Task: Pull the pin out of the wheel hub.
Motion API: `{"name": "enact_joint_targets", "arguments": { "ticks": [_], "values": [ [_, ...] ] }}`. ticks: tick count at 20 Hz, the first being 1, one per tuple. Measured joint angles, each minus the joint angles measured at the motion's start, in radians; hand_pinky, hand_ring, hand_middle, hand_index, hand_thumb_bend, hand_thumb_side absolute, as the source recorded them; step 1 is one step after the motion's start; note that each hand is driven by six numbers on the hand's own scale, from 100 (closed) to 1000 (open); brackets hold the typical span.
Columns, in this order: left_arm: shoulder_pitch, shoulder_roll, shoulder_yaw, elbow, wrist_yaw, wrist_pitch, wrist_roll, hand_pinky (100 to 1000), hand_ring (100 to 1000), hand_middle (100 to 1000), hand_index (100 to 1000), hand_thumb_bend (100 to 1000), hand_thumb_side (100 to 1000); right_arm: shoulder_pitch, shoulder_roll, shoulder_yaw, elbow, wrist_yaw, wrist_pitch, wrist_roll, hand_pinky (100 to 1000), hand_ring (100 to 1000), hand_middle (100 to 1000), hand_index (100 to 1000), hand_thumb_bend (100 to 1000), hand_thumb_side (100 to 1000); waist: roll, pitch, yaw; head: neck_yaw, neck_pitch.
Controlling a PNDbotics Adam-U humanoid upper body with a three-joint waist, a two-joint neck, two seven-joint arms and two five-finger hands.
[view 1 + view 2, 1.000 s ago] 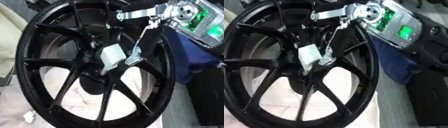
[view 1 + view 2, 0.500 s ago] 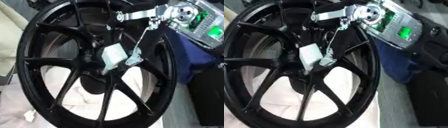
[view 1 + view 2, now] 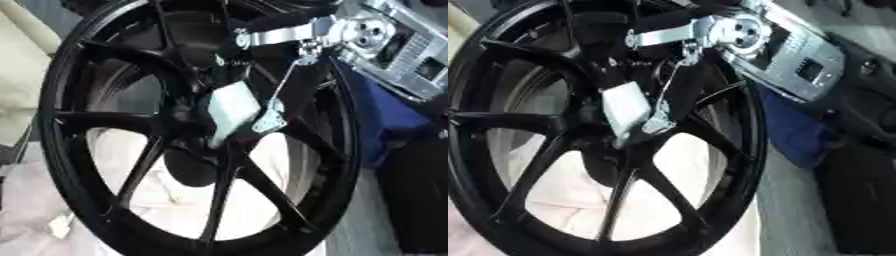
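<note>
Black wheel [image 3: 105, 125], silver robot hand [image 3: 229, 111], blue cloth [image 3: 385, 120].

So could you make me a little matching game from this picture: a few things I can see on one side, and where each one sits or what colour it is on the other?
Things:
1. wheel
2. right hand
3. blue cloth
4. pale block

Descriptions:
a. silver metal, coming in from the upper right
b. black, with spokes, filling most of the view
c. at the hub, in the middle of the spokes
d. behind the rim, on the right side

Pairs: 1-b, 2-a, 3-d, 4-c
</note>
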Motion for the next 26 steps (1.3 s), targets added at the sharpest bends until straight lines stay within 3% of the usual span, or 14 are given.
{"name": "enact_joint_targets", "arguments": {
  "ticks": [5, 14, 26],
  "values": [
    [0.000, -0.007, 0.000, 0.000, -0.001, 0.000, 0.000, 925, 537, 522, 695, 273, 650, 0.000, 0.000, -0.003, 0.004, -0.017, 0.001, 0.000, 708, 601, 524, 548, 360, 100, -0.003, 0.004, 0.001, 0.000, 0.000],
    [0.001, -0.008, 0.006, 0.000, -0.007, 0.005, 0.000, 927, 538, 522, 696, 273, 651, -0.004, -0.003, -0.012, -0.013, -0.096, 0.042, -0.017, 681, 576, 483, 503, 368, 101, -0.003, 0.005, -0.003, 0.005, 0.001],
    [0.003, -0.008, 0.012, 0.000, -0.008, 0.009, 0.002, 930, 540, 522, 698, 271, 652, -0.017, -0.026, -0.045, -0.044, -0.161, 0.073, -0.034, 650, 549, 445, 460, 351, 227, 0.002, 0.003, -0.019, 0.006, 0.008]
  ]
}}
